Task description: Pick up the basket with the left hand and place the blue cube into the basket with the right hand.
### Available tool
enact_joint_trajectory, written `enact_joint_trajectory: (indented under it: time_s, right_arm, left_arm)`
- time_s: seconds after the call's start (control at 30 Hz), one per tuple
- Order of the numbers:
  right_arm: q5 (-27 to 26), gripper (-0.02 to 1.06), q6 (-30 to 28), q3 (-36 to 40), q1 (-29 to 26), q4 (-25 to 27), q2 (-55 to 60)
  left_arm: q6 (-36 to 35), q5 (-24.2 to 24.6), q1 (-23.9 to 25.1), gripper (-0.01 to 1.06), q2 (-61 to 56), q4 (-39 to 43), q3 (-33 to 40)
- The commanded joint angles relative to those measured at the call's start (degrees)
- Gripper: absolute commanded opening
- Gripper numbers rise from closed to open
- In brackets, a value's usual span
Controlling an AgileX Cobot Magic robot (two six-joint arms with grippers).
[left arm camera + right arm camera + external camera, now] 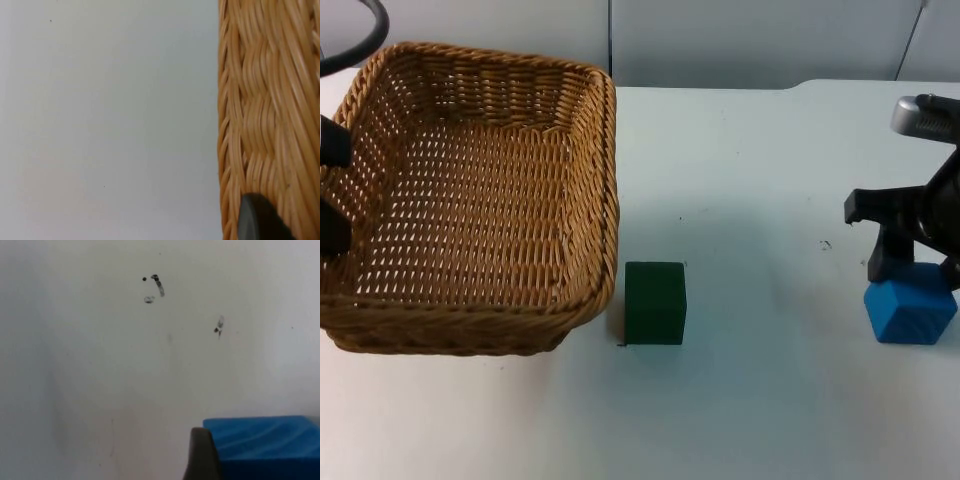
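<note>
Right claw [912,268] sits low at the surface's right side, directly over the small blue foam-like cube [910,312]; one black fingertip [201,455] touches the cube's side in the right wrist view. Whether the fingers have closed on the cube cannot be told. The cube rests on the white surface [770,420], well apart from the large woven wicker basket [470,200] at the left.

Left claw [332,195] is at the basket's left rim, one fingertip [257,220] against the weave; its grip state cannot be told either. A dark green cube [655,302] stands just beside the basket's right wall, between basket and blue cube.

Risks, as judged: an off-centre pinch could let the blue cube twist or slip out; a one-sided hold on the rim could let the basket tilt.

Hidden: the right claw's far finger, the left claw's contact with the rim, and most of both arms.
</note>
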Motion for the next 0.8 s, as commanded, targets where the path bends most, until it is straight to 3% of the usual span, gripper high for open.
enact_joint_trajectory:
  time_s: [0.0,0.1,0.13,0.17,0.47,0.6,0.77]
  right_arm:
    - [0.2,0.43,0.4,-0.3,0.2,-0.5,0.0]
    - [0.2,0.17,0.4,-0.3,0.2,-1.2,0.0]
    - [0.2,0.17,0.4,-0.3,0.2,-1.2,0.0]
    - [0.1,0.01,0.4,-0.3,0.2,-1.8,0.0]
    - [0.3,0.0,0.3,-0.4,0.2,-1.8,-0.5]
    - [2.7,0.0,-0.5,-1.0,0.2,-2.0,-3.0]
    - [9.6,0.0,-3.2,-4.9,0.2,-1.9,-7.4]
  left_arm:
    - [0.0,0.0,0.1,0.0,-0.8,-1.2,0.1]
    - [0.0,0.0,0.1,0.0,-0.8,-1.2,0.1]
    - [0.0,0.0,0.1,0.0,-0.8,-1.2,0.1]
    - [0.0,0.0,0.1,0.0,-0.8,-1.2,0.1]
    - [0.0,0.2,0.1,0.0,-0.8,-1.2,0.1]
    - [0.0,0.2,0.1,0.0,-0.8,-1.2,0.1]
    - [0.0,0.2,0.1,0.0,-0.8,-1.2,0.1]
